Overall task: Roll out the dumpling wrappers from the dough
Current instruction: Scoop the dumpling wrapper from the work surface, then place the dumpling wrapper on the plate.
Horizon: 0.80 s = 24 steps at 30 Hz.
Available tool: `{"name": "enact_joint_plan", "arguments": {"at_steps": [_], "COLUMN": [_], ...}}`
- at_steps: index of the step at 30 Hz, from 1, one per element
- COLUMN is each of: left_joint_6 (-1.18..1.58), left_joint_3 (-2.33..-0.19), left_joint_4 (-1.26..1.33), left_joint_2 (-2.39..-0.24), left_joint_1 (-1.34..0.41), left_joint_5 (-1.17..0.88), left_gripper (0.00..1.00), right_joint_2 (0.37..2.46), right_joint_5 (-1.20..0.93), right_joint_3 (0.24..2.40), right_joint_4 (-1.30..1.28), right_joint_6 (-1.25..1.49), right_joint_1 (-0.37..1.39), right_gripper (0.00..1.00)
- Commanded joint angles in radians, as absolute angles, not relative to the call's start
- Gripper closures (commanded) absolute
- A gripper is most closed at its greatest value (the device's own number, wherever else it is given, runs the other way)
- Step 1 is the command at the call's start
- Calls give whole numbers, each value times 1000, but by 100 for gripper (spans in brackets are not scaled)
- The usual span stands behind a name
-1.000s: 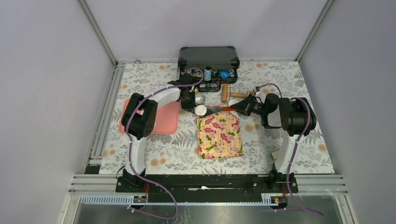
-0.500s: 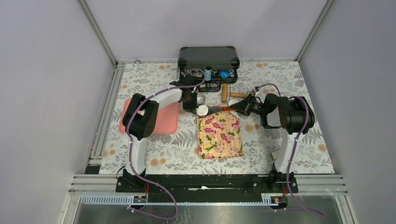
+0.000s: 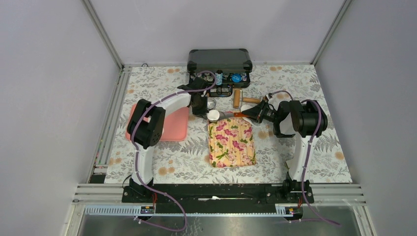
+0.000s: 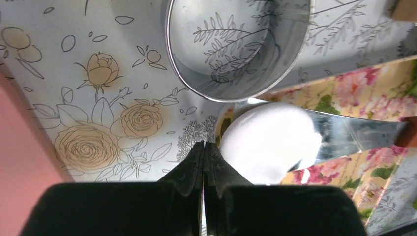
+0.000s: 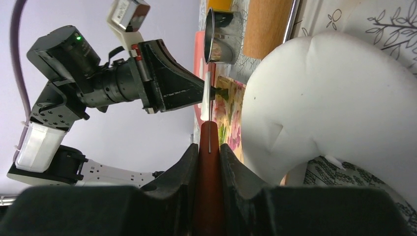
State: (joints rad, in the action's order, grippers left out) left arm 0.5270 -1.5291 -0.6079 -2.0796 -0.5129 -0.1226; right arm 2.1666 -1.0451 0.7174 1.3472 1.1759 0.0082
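A thin white round dumpling wrapper [image 4: 268,142] lies on the metal blade [image 4: 354,132] of a red-handled spatula [image 5: 208,162]. My right gripper [image 5: 209,147] is shut on that handle. In the top view the wrapper [image 3: 212,115] sits at the far left corner of the floral mat [image 3: 231,145], with the right gripper [image 3: 251,114] to its right. My left gripper [image 4: 204,146] is shut and empty, its tips just left of the wrapper's edge. A big white lump of dough [image 5: 334,108] lies close beside the right gripper.
A round silver tin [image 4: 236,44] stands just beyond the wrapper. A wooden rolling pin [image 3: 237,98] lies behind the mat. An open black case [image 3: 220,66] with small items is at the back. The pink tray [image 3: 169,128] lies under the left arm.
The right arm's elbow has shifted a little to the left. Both grippers and the wrapper stay about where they were.
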Motion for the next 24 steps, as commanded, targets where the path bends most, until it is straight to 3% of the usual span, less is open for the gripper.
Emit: {"name": "enact_joint_plan", "arguments": {"at_steps": [1, 15, 24], "left_joint_6": [511, 473, 428], "left_joint_3": [-1528, -1510, -1540], "left_joint_4": [-591, -609, -651], "left_joint_2": [-1978, -1932, -1835], "left_joint_1": [-503, -444, -303], "left_joint_5": [-138, -145, -119], "left_gripper": [100, 100, 99], "right_joint_2": [2180, 2206, 2122], "right_joint_5": [-1091, -1104, -1095], "right_joint_3": [738, 751, 761], "right_joint_4": [1506, 1671, 1669], "right_joint_6": [1238, 1367, 1388], "right_joint_1": [6, -24, -22], "right_gripper": [100, 100, 100]}}
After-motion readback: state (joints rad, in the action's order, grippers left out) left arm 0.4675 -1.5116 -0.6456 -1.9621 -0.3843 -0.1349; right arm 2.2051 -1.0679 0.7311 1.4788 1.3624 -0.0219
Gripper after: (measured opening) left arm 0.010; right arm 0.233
